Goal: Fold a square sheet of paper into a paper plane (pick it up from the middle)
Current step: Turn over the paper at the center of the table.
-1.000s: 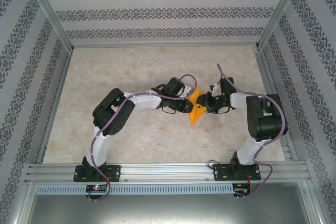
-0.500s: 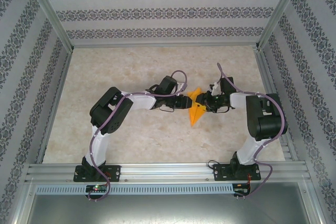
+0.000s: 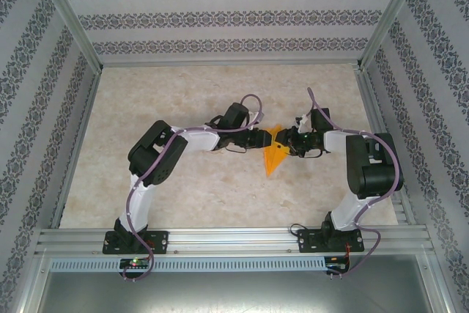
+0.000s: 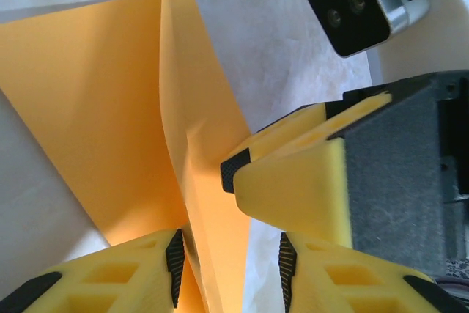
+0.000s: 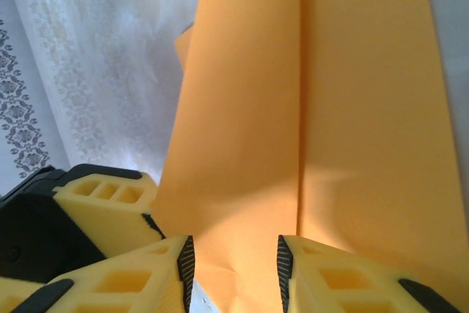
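Grey-and-white patterned wall panels (image 3: 220,16): three sides of the enclosure, across the top and down both edges of the overhead frame.
Beige marbled table (image 3: 183,93): fills the middle of the frame. An aluminium rail (image 3: 220,240) runs along the bottom edge.
Left arm (image 3: 157,155), right arm (image 3: 370,166): black and white, reaching inward to meet just right of centre.
Orange paper plane (image 3: 275,157): narrow creased triangle between the two grippers, tip toward the bottom of the frame.
Left gripper (image 3: 260,142): yellow fingers parted. In its wrist view the raised fold passes loosely between the pads (image 4: 176,265), with a gap at one pad.
Right gripper (image 3: 288,141): fingers apart with orange paper spanning the gap (image 5: 234,269). Cannot tell whether it is pinched.
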Robot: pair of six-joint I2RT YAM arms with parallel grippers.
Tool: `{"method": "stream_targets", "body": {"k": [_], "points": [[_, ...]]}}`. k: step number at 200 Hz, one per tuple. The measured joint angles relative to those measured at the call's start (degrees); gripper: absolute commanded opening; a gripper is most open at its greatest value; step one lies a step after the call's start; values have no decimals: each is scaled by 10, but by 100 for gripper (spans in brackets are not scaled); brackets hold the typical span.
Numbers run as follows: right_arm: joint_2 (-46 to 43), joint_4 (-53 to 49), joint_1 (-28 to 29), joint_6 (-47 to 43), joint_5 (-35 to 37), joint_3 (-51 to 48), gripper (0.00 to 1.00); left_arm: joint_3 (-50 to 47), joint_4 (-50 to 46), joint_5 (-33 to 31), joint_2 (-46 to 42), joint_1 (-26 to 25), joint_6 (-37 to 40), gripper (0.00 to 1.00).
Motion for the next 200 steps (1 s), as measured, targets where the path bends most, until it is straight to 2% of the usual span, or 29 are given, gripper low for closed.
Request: {"method": "stream_targets", "body": {"k": [40, 95, 117, 137, 146, 177, 200], "points": [[0, 12, -4, 5, -5, -5, 37, 20, -20, 2, 11, 0, 7, 37], [-2, 21, -8, 15, -10, -15, 39, 58, -57, 11, 24, 0, 29, 16], [-9, 21, -15, 15, -11, -21, 39, 63, -73, 13, 30, 0, 38, 15], [-14, 21, -23, 15, -12, -23, 40, 70, -99, 12, 33, 0, 53, 21], [-15, 21, -24, 15, -12, -23, 40, 74, -111, 11, 33, 0, 59, 21], [-15, 22, -26, 15, -14, -23, 40, 79, -123, 11, 33, 0, 68, 16], [-15, 23, -26, 15, -18, -23, 41, 81, -130, 11, 33, 0, 72, 7]]}}
